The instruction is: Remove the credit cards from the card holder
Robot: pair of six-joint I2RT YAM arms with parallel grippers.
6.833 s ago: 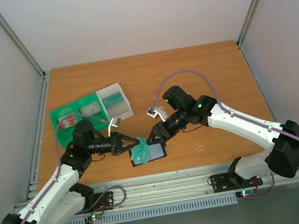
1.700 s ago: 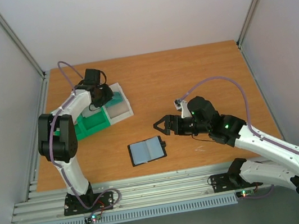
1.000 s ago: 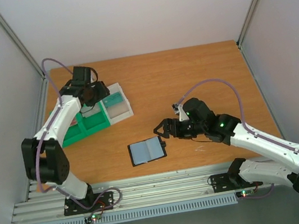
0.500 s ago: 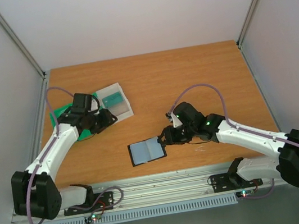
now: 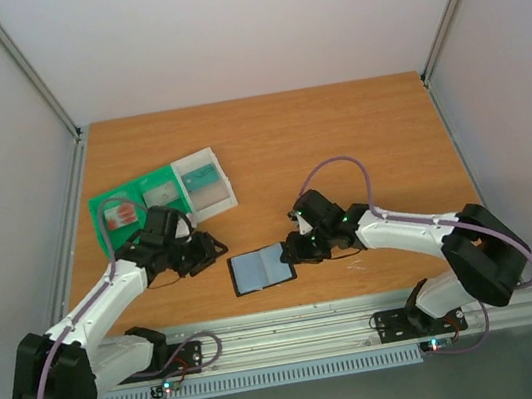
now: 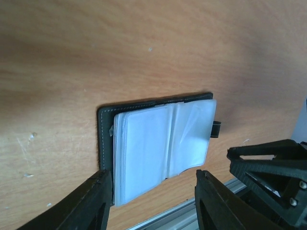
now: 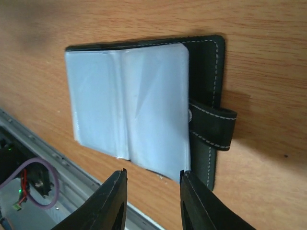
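The card holder [image 5: 262, 269] lies open and flat on the table [image 5: 337, 138] near its front edge, between the two arms. Its pale plastic sleeves [image 6: 163, 143] face up and its snap tab [image 7: 213, 129] sticks out toward the right arm. The left gripper [image 5: 216, 252] hovers just beside the holder's left edge, half open and empty. The right gripper [image 5: 290, 249] sits at the tab side, jaws narrow but holding nothing. Several cards [image 5: 122, 214] already lie in the green tray [image 5: 97, 208] and the clear box [image 5: 215, 199], well off to the left. The sleeves on show look empty, so this seems a check for leftovers. The next move probably calls for pinning the tab side and leafing gently through the sleeves.
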